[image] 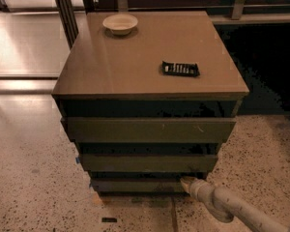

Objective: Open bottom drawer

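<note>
The bottom drawer (135, 185) is the shortest, darkest front at the foot of the cabinet, below the mid-sized drawer front (147, 162) and the widest drawer front (150, 129). It looks flush, with no tray body showing. My gripper (186, 182) reaches in from the lower right on a pale arm, and its tip sits at the right end of the bottom drawer front, just under the middle drawer's edge.
On the cabinet top (150, 62) lie a white bowl (120, 23) at the back left and a black flat packet (181, 68) at the right. Speckled floor (34, 178) surrounds the cabinet. A dark post (66, 11) stands at the back left.
</note>
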### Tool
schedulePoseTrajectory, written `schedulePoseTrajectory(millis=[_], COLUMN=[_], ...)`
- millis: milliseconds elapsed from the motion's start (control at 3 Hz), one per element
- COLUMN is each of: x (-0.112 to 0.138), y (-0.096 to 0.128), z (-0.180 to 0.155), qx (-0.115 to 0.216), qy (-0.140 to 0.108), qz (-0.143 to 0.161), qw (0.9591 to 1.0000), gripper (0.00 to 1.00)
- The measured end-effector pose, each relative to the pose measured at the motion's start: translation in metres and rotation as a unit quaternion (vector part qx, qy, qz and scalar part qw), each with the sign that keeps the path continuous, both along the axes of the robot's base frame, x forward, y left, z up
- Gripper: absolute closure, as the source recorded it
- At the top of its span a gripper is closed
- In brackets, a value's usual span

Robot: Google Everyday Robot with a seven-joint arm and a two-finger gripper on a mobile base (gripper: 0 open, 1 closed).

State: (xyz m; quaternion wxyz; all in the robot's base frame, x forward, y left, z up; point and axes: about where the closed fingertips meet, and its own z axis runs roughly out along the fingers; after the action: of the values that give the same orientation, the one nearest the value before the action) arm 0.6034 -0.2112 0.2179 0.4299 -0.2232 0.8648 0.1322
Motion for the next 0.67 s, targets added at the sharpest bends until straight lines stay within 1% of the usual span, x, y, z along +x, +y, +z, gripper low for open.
schedulePoseTrajectory(millis=[333,667], x=[0.006,0.042], y=[-0.001,-0.005], z=[0.002,0.011], qx=[-0.001,-0.015], qy=[-0.005,-0.029], qz=[-0.004,-0.018], qw=[1.0,0.9993], gripper=[1.0,1.0])
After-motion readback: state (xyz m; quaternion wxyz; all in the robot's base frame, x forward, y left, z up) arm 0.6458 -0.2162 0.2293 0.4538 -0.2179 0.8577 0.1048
